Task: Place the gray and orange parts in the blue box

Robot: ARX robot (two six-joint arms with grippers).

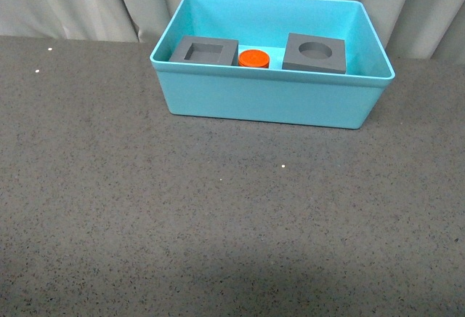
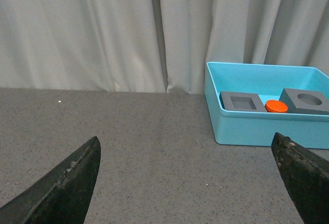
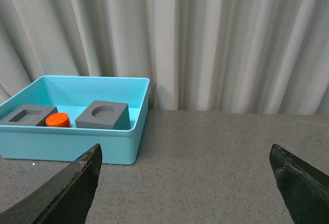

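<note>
Speckled dark grey surface (image 1: 218,222) carries the blue box (image 1: 269,102) near the curtain, holding the square-recess gray cube (image 1: 205,51), the round-recess gray cube (image 1: 314,53) and, between them, the orange cylinder (image 1: 253,59), its numerals apparently hidden. The left hand (image 2: 187,183) and right hand (image 3: 185,183) each hover spread wide and empty, well short of the box.

Open counter (image 1: 218,215) all around the blue box (image 1: 269,102), curtain (image 1: 73,1) closing off the far edge; inside, square-recess cube (image 1: 205,50), orange cylinder (image 1: 253,59) and round-recess cube (image 1: 314,52) crowd the near wall, far half free.
</note>
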